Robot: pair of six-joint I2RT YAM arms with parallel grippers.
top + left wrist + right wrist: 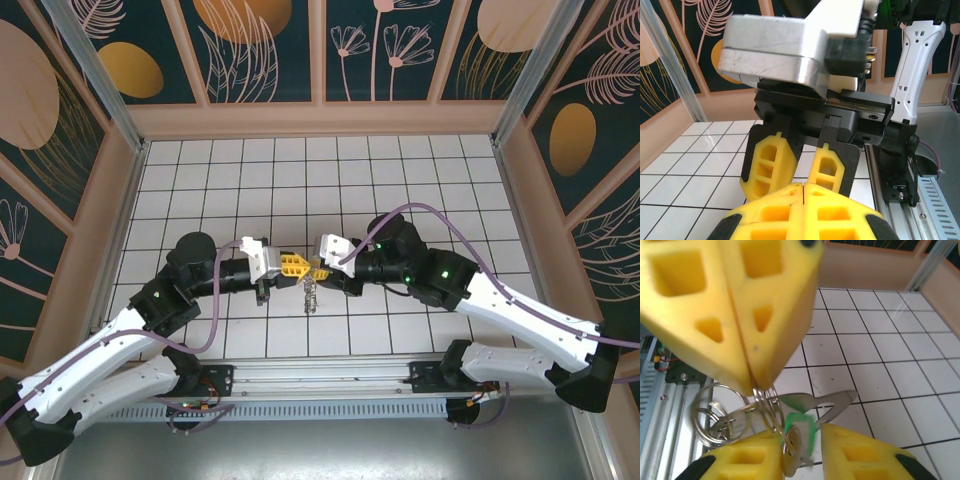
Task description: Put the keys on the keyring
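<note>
Nearest the arm bases, the keyring is seen hanging down towards the tiles, its silvery rings pinched in the clenched left gripper. Just beneath those fingertips the green-headed key is found hanging roughly upright against the rings, flanked by the parted, unclamped fingers of the right gripper. The right gripper is judged the nearer hand; whether the key is already threaded cannot be told.
</note>
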